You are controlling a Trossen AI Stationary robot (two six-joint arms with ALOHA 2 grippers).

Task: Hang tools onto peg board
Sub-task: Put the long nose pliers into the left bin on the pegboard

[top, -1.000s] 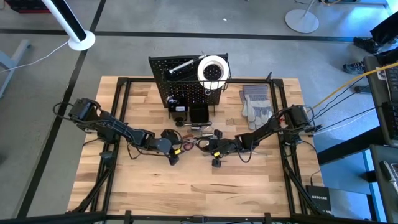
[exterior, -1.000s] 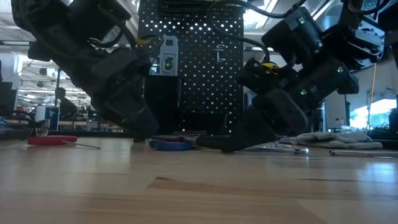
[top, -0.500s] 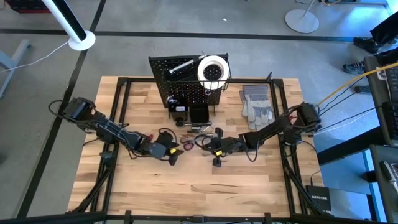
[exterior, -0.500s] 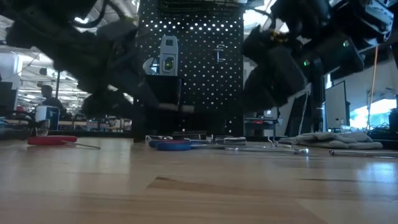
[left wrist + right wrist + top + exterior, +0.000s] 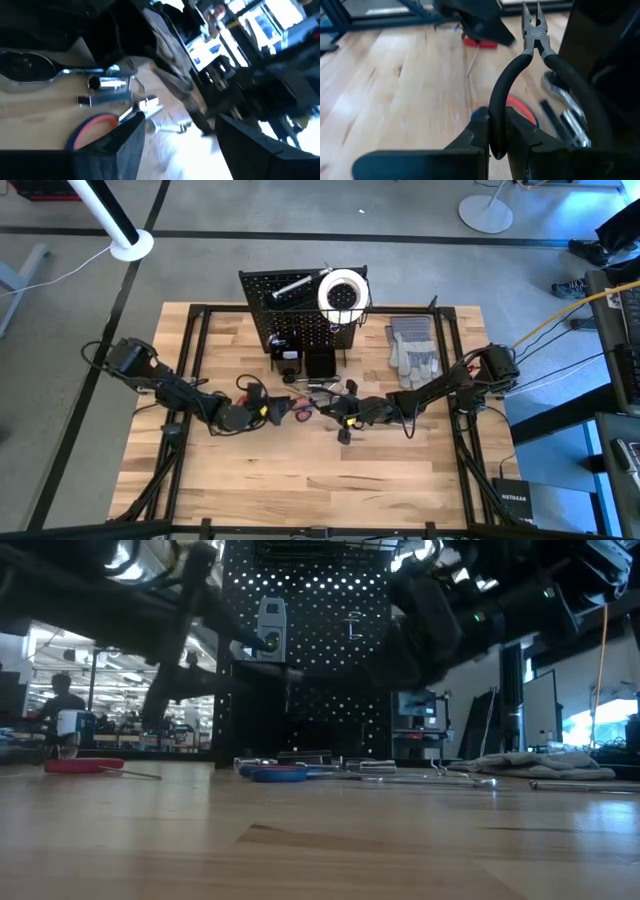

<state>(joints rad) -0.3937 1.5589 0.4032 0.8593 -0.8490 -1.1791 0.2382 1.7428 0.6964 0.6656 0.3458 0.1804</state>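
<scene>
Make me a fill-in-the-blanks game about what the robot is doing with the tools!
1. The right gripper is shut on the black-handled ____.
2. The white tape roll hangs on the peg ____.
3. The grey gloves lie beside the ____ arm.
4. The left gripper is ____, holding nothing.

Missing words: pliers; board; right; open

Blurred, cropped and blocked parts

In the low view both arms smear into dark shapes that cover part of the lower peg board. The left wrist view is blurred, so the small silver tools (image 5: 107,82) stay unidentifiable. The black-handled pliers (image 5: 532,60) hide the table clutter behind them.
</scene>
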